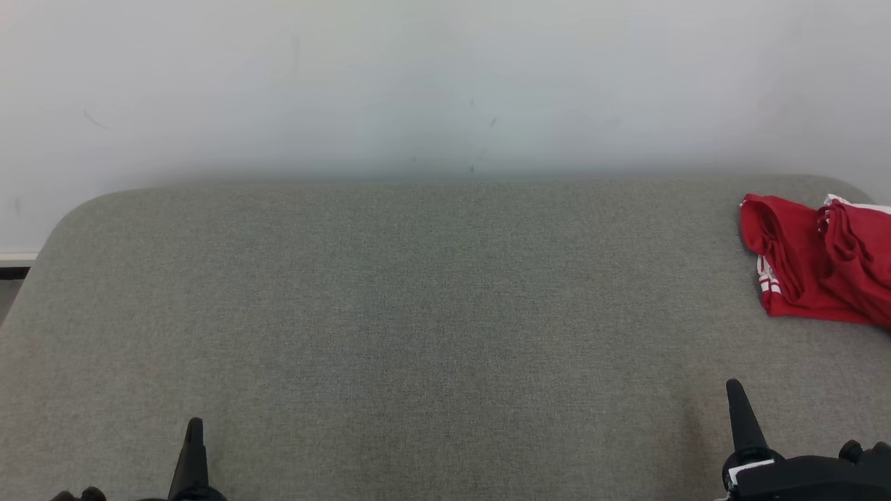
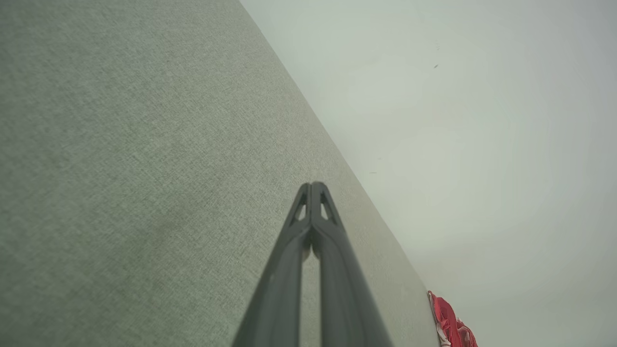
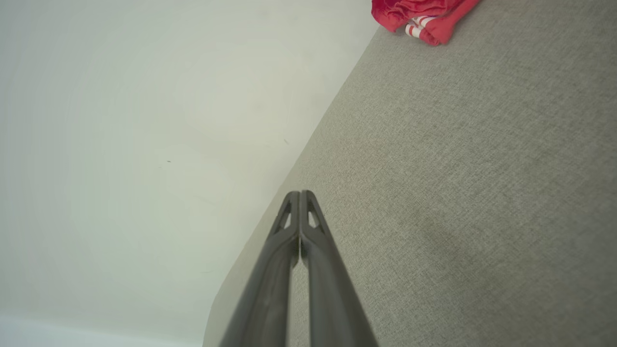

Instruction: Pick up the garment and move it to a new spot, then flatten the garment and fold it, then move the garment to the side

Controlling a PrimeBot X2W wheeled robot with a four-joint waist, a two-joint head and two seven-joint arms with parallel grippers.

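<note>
The garment (image 1: 821, 264) is red with white stripes and lies crumpled at the far right of the grey fabric surface (image 1: 418, 313), partly cut off by the view's edge. A slice of the garment (image 2: 450, 323) shows at the bottom of the left wrist view, and the garment (image 3: 419, 17) also sits at the top of the right wrist view. My left gripper (image 1: 195, 426) is shut and empty near the front left. Near the front right, well short of the cloth, my right gripper (image 1: 733, 387) is shut and empty. Both fingertip pairs meet in the wrist views (image 2: 312, 185) (image 3: 299, 193).
A pale wall (image 1: 445, 83) rises right behind the grey surface's far edge. The surface's corners are rounded, and a strip of floor and skirting (image 1: 14, 268) shows past its left edge.
</note>
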